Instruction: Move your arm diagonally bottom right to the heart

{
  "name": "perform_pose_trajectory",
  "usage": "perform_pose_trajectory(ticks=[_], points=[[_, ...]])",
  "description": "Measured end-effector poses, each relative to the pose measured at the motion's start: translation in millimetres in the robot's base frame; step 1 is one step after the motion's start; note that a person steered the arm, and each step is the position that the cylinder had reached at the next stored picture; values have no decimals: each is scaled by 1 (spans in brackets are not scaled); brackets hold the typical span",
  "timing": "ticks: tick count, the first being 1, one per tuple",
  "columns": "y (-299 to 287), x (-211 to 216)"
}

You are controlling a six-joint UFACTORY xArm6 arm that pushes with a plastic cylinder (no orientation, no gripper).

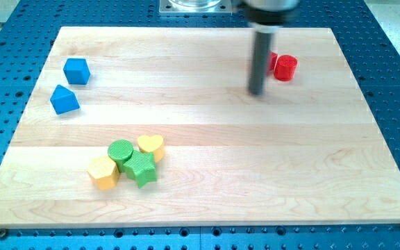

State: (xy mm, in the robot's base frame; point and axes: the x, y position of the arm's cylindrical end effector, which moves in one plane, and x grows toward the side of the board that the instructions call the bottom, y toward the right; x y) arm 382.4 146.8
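The yellow heart [151,146] lies low on the board, left of centre, touching a green star [142,169] and next to a green cylinder [121,151]. A yellow hexagon-like block [103,173] sits at the left of this cluster. My tip [257,92] is far to the upper right of the heart, apart from every block. Just to the tip's upper right stand a red cylinder [286,67] and a second red block [272,63] partly hidden behind the rod.
Two blue blocks sit at the board's upper left: a cube-like one [77,71] and a wedge-like one [64,100]. The wooden board [207,187] rests on a blue perforated table [387,42].
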Motion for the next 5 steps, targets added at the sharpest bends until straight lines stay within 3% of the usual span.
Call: perform_pose_trajectory(ticks=[5], points=[[11,33]])
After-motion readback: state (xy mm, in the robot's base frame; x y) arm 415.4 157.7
